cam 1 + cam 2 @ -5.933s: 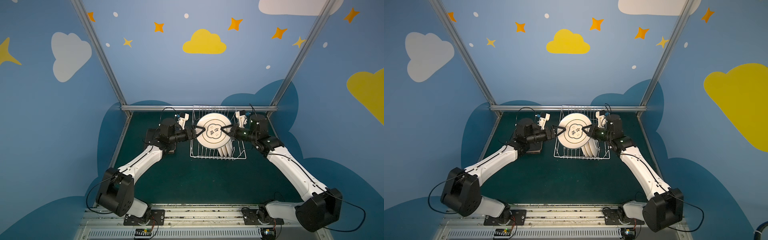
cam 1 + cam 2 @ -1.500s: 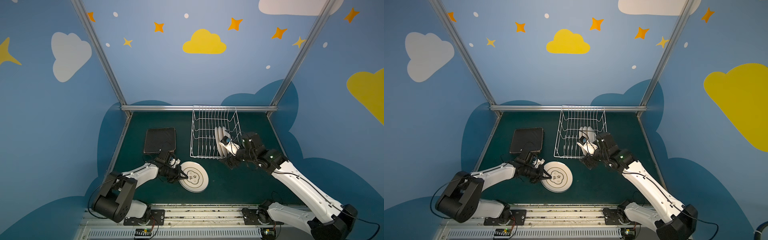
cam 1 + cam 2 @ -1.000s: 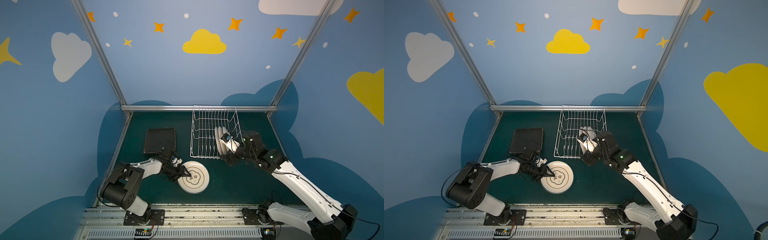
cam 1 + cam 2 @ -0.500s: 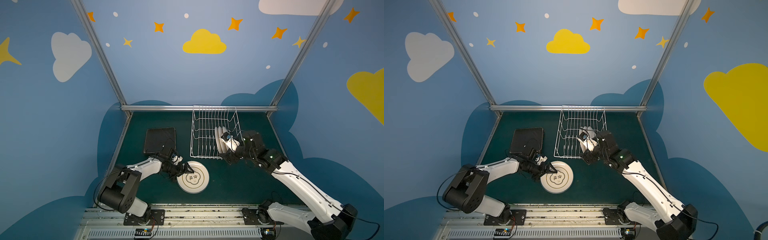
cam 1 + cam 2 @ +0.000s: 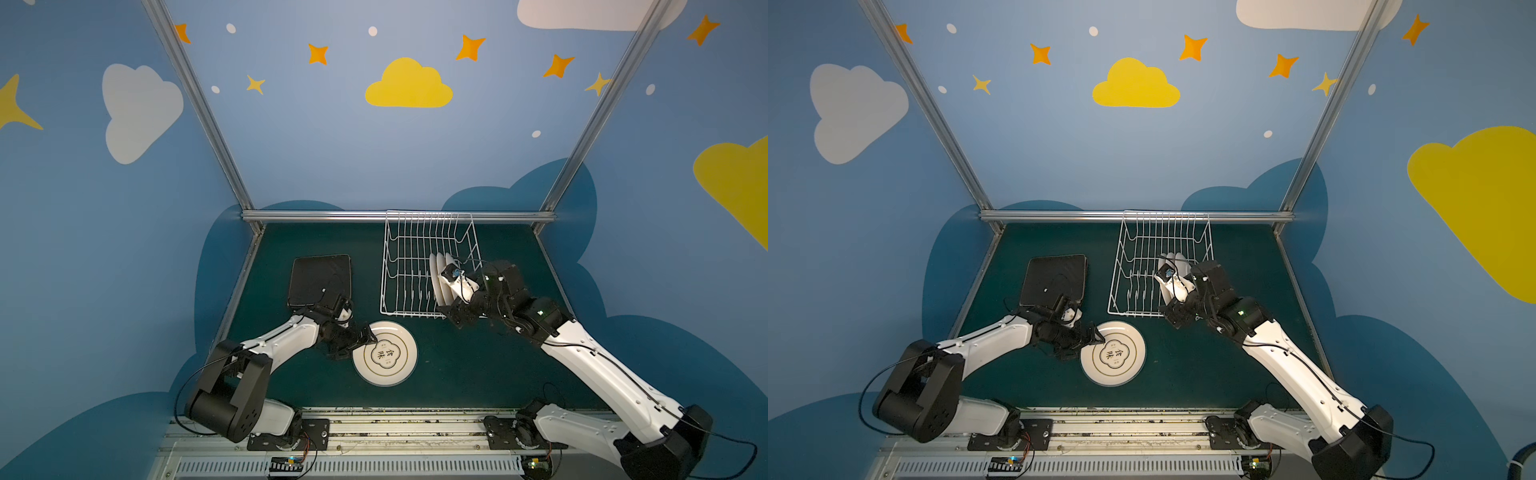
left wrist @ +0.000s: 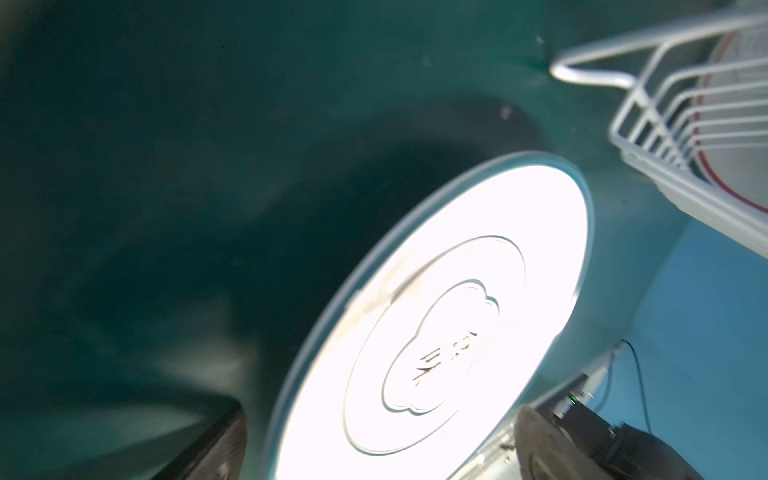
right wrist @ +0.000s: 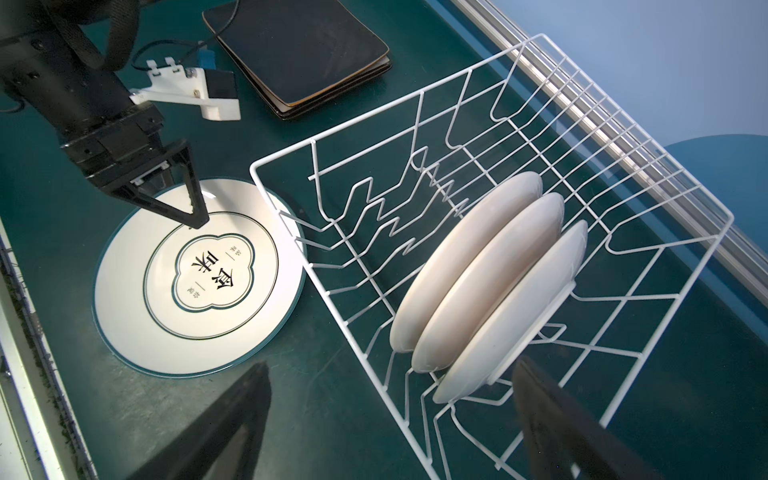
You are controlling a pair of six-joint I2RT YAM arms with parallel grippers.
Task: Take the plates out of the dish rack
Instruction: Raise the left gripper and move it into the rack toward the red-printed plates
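Observation:
A round white plate (image 5: 384, 353) (image 5: 1113, 353) (image 6: 436, 332) (image 7: 199, 274) with black characters lies flat on the green table near the front. My left gripper (image 5: 365, 338) (image 5: 1094, 336) (image 6: 382, 449) (image 7: 183, 203) hangs open over its left rim, gripping nothing. Three round white plates (image 5: 441, 278) (image 5: 1169, 266) (image 7: 486, 274) stand upright in the white wire dish rack (image 5: 411, 314) (image 5: 1133, 314) (image 7: 415, 92). My right gripper (image 5: 455, 316) (image 5: 1173, 316) (image 7: 395, 415) is open at the rack's front right corner, just short of those plates.
A stack of black-backed square plates (image 5: 320, 278) (image 5: 1054, 280) (image 7: 299, 50) lies face down left of the rack. A metal rail (image 5: 399, 215) runs along the back of the table behind the rack. Blue walls close in on both sides.
My left gripper has opened and let go of the round plate, which now rests flat on the table. The right arm has stayed almost still by the rack.

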